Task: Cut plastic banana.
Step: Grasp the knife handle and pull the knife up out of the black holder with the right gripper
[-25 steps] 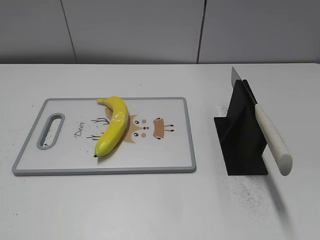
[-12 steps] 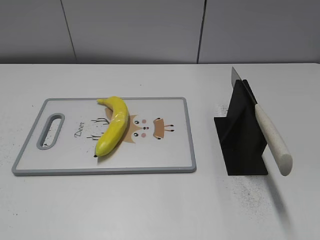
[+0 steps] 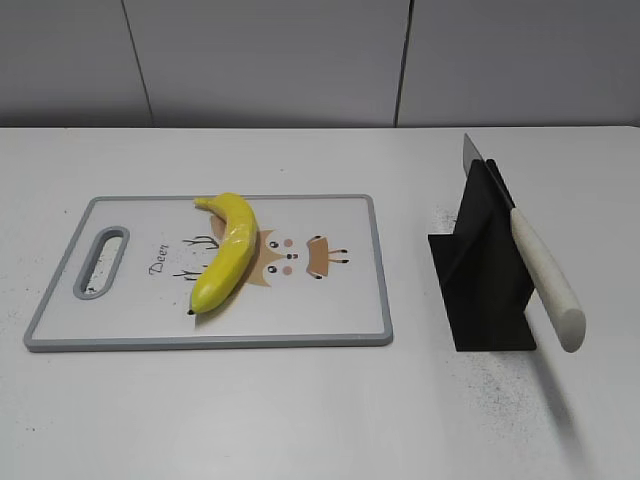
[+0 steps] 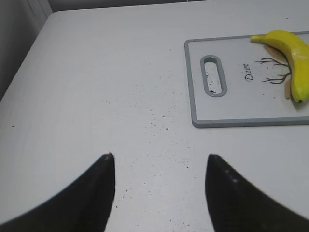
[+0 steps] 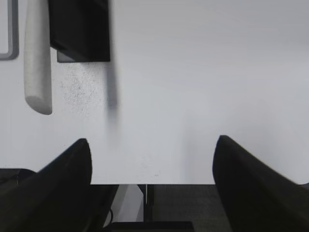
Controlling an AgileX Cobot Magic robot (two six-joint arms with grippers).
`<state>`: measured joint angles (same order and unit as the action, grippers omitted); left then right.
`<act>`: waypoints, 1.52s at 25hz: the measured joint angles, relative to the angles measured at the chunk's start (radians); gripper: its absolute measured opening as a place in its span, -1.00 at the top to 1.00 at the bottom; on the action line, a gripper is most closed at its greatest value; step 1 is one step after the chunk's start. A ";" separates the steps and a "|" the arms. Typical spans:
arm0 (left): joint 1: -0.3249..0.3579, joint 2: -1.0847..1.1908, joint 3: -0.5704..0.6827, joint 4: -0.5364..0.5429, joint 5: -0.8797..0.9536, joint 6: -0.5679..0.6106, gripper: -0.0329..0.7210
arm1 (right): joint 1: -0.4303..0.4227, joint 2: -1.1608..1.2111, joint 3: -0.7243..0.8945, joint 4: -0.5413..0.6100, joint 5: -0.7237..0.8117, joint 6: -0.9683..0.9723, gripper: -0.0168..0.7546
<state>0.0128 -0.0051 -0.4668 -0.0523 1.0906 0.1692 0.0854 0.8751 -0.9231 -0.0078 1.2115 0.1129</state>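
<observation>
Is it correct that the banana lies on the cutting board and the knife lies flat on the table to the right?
Not quite. The banana does lie on the cutting board, but the knife leans in the black stand, as the exterior view shows.

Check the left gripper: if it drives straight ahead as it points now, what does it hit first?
Probably bare table. The open left gripper points up the tabletop, left of the cutting board; nothing stands in that line as far as the wrist view shows.

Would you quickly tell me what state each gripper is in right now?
Left gripper: open, holding nothing.
Right gripper: open, holding nothing.
</observation>
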 joint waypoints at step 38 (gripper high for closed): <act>0.000 0.000 0.000 0.000 0.000 0.000 -0.54 | 0.315 0.813 -0.190 0.077 -0.116 0.186 -0.26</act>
<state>0.0128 -0.0051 -0.4668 -0.0523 1.0906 0.1692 0.4008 1.6877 -1.1130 0.0687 1.0954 0.2989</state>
